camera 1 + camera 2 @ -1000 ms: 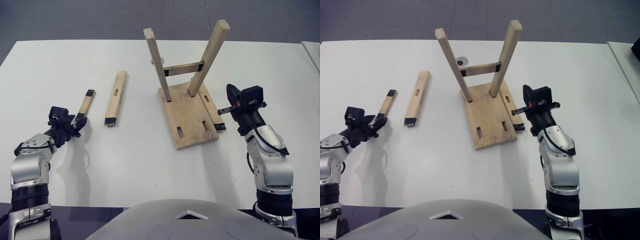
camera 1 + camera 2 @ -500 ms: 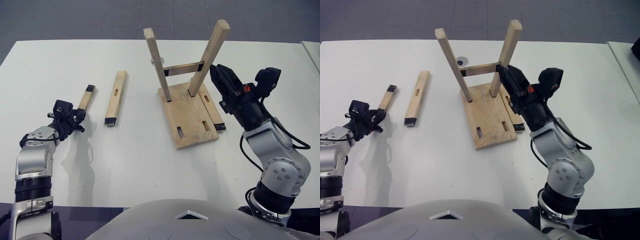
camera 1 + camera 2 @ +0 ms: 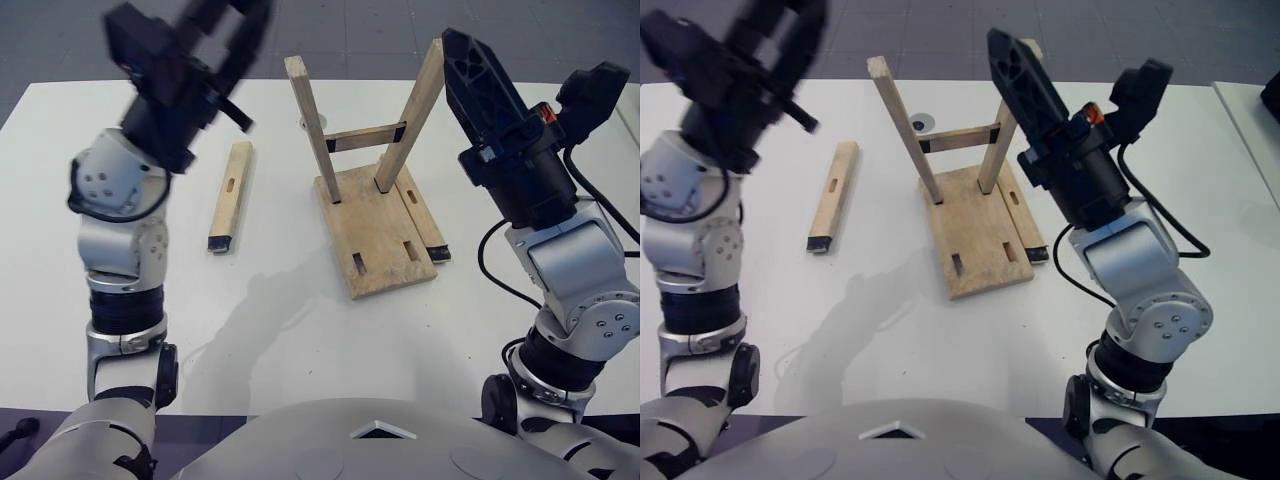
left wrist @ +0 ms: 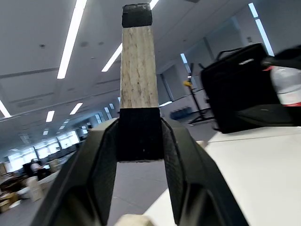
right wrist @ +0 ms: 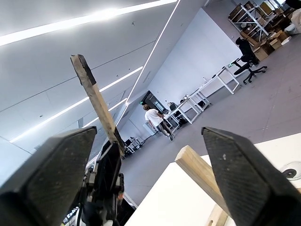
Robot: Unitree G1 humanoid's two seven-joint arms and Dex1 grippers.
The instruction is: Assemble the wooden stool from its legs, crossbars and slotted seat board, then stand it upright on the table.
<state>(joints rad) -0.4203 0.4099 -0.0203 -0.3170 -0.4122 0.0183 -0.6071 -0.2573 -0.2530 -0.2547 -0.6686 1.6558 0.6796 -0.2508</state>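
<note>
1. The left gripper (image 4: 139,136) is up high over the table's (image 3: 300,330) left side. Its two fingers are clamped on one black-tipped end of the short crossbar (image 4: 137,70), and the rest of the stick points up and away from them.
2. The right gripper (image 5: 149,141) is held high over the right side of the table, above the stool parts. Its fingers are spread wide with nothing between them.
3. The seat board (image 3: 375,235) lies flat around the middle of the table, a little toward the right edge. There are two open slots in the part nearer the front edge.
4. Two legs stand up out of the board's far part, the left upright leg (image 3: 313,125) and the right upright leg (image 3: 410,115). They lean apart toward their tops.
5. The fitted crossbar (image 3: 365,137) runs between those two legs about halfway up and meets both of them.
6. A third leg (image 3: 425,220) lies flat just beside the board's right edge, with its black end toward the front edge of the table.
7. The loose leg (image 3: 232,190) lies flat well apart from the board, toward the left edge. Its slot faces up and its black end is nearest the front edge.
</note>
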